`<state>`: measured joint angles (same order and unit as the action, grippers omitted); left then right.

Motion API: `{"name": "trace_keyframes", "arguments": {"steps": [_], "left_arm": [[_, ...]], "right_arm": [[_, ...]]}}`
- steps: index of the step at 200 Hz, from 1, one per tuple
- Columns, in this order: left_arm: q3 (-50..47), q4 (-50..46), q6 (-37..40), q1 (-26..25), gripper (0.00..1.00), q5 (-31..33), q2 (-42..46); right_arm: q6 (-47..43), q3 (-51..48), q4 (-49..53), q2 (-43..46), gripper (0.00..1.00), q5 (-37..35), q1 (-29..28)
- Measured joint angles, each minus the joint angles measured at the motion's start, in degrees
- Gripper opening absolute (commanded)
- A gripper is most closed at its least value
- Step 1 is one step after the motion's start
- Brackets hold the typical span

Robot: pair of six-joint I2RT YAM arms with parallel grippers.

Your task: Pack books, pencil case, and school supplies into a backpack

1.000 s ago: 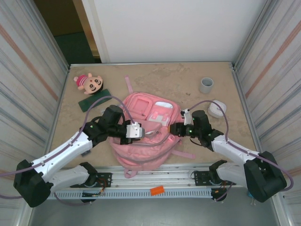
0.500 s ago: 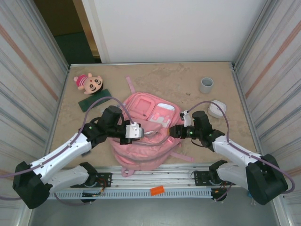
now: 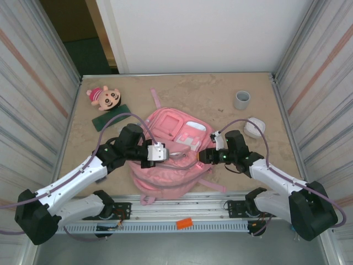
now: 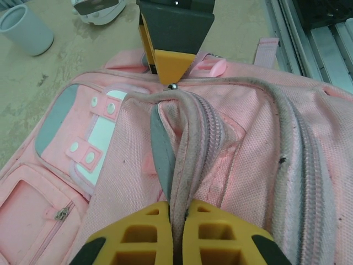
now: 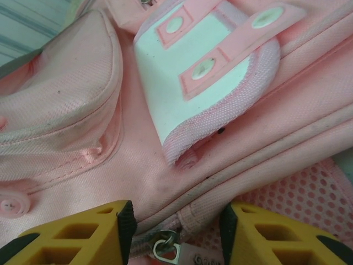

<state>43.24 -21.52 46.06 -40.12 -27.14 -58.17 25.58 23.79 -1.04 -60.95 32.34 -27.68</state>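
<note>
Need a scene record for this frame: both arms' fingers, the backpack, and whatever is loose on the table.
backpack: pink, lying on the table between the two arms
left fingers: shut on the backpack's raised zip edge
right fingers: open, either side of a zip pull
pencil case: dark green, on the table left of the backpack, not packed
doll: just beyond the pencil case, far left corner
cup: grey, upright, far right of the table
</note>
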Motion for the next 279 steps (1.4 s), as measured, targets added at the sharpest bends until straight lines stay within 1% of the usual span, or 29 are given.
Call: {"name": "trace_keyframes", "arguments": {"steps": [16,36,85,125,154,173,190,216,238,253,279], "left_arm": [[-0.17,0.39,-0.02,0.0,0.0,0.37,0.0],[-0.33,0.74,-0.02,0.0,0.0,0.81,0.0],[-0.46,1.75,-0.17,-0.02,0.0,1.22,0.0],[-0.66,2.71,-0.87,-0.46,0.0,2.32,0.0],[-0.68,3.41,-0.9,-2.27,0.0,4.98,0.0],[-0.76,3.87,-0.96,-3.28,0.0,7.21,-0.02],[-1.05,5.14,-1.38,-4.52,0.0,10.4,-0.2],[-1.51,7.96,-1.51,-7.74,0.0,16.41,-1.86],[-1.84,9.44,-1.46,-8.74,0.0,18.69,-3.43],[-2.14,10.73,-1.36,-8.76,0.0,19.67,-3.72],[-2.6,11.54,-1.25,-8.76,0.0,20.85,-3.72]], "right_arm": [[-0.74,0.02,0.66,0.04,0.31,0.11,0.02],[-0.79,0.09,2.1,0.37,0.24,0.0,0.02],[-0.61,1.51,5.88,2.38,0.11,-2.01,0.02],[-0.55,1.92,7.78,4.7,0.07,-3.56,0.02],[0.7,2.49,8.7,4.59,0.08,-4.26,0.02],[2.32,4.63,10.19,2.23,0.1,-4.48,0.07],[4.24,7.19,11.47,-1.03,0.17,-5.27,0.07],[6.51,10.27,12.02,-5.31,0.26,-8.07,0.07],[6.86,10.8,11.78,-8.04,0.34,-8.22,0.04],[6.78,10.82,11.3,-9.38,0.37,-7.06,0.02],[6.8,10.82,9.88,-10.62,0.37,-5.68,0.02]]}}
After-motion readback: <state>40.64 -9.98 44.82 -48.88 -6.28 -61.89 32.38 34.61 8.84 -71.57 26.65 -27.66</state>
